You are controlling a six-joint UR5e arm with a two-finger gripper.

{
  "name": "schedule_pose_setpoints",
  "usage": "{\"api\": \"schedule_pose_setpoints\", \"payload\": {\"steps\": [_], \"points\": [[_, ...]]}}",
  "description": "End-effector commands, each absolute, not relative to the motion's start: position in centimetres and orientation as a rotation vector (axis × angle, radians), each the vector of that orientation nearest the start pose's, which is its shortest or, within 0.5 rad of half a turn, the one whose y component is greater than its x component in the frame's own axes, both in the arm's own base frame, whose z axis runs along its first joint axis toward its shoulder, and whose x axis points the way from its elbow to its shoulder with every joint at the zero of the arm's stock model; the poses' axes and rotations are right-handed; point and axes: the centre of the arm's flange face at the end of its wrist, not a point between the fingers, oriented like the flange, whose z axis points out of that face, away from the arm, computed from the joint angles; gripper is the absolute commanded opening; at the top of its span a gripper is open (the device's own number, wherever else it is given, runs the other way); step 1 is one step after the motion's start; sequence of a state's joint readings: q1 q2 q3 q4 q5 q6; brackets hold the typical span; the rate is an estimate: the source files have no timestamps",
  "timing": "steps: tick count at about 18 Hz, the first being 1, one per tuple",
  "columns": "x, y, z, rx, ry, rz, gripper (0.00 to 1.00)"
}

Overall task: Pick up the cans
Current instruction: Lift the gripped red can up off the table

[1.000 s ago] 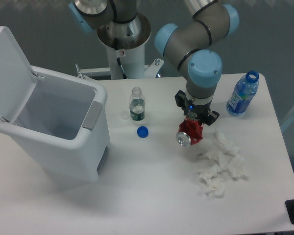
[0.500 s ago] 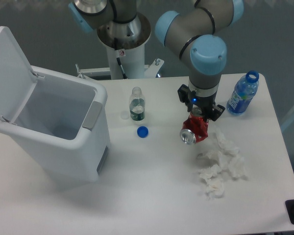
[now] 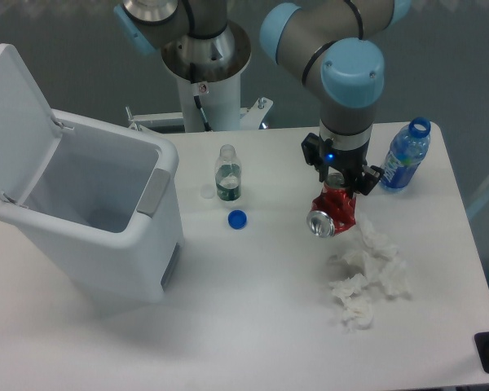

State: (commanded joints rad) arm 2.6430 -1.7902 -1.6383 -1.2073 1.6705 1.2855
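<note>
The crushed red can [image 3: 332,213] with a silver end facing the camera hangs tilted in my gripper [image 3: 340,189], lifted off the white table [image 3: 253,318]. The gripper is shut on the can's upper part; its fingers are visible below the wrist, at the top of the can. The can hangs above the table between the small clear bottle and the blue bottle, just above the crumpled tissue.
An open white bin [image 3: 90,216] with raised lid stands at left. A small clear green-labelled bottle [image 3: 227,174] and a blue cap [image 3: 237,218] sit mid-table. A blue plastic bottle [image 3: 403,156] stands at right. Crumpled white tissue [image 3: 367,273] lies below the can.
The gripper has risen and shifted right with the can held in it; the can now hangs higher and closer to the blue bottle.
</note>
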Motion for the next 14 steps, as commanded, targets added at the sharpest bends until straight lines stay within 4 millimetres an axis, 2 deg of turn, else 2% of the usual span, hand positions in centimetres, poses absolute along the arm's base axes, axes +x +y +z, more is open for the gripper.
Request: {"api": "schedule_pose_setpoints", "payload": {"steps": [10, 14], "points": [[-44.6, 38.6, 38.0, -3.166, 0.359, 0.186, 0.55], [-44.4, 38.4, 38.7, -3.158, 0.358, 0.201, 0.55]]}}
